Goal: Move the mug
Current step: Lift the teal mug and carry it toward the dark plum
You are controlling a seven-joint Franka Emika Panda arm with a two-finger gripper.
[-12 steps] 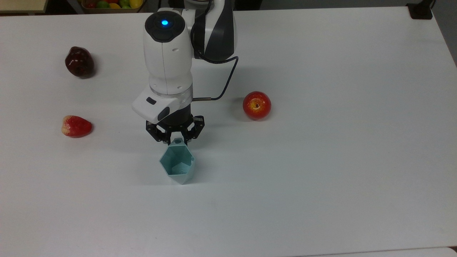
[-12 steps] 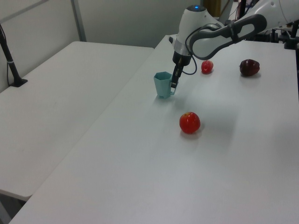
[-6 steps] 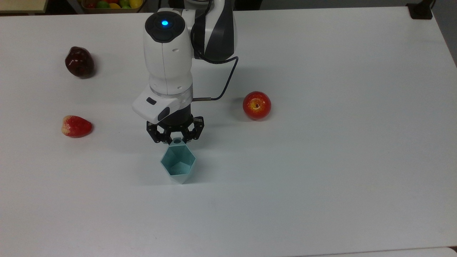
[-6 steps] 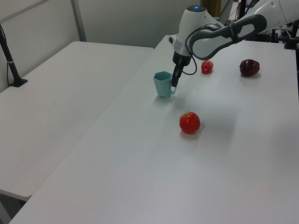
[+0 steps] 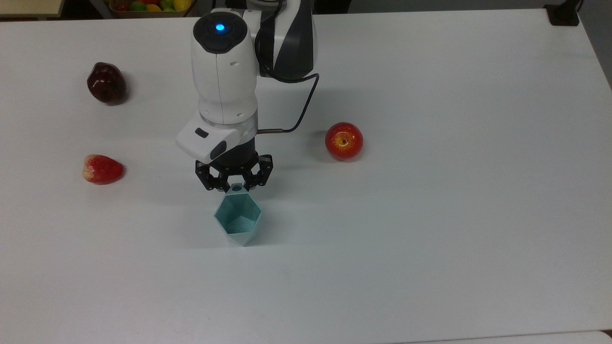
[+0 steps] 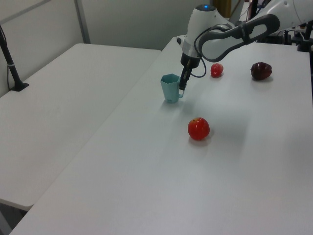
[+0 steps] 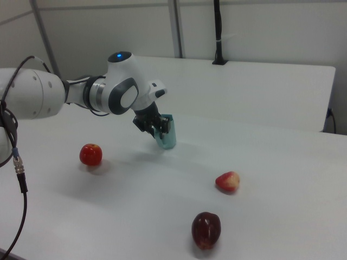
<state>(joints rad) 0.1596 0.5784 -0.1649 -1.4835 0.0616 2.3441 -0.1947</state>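
Mug [image 5: 238,217]: upright on your counter [image 5: 430,215], handle turned toward the arm. Jaws [image 5: 234,186] clenched on that handle.

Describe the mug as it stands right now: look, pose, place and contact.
The mug is pale teal, faceted, with a hexagonal rim and a body tapering toward its base; it looks like plastic. It appears empty and stands upright on the white table. A handle running down its side points toward the gripper, whose fingers close on that handle. The apple sits apart, toward the top view's right.
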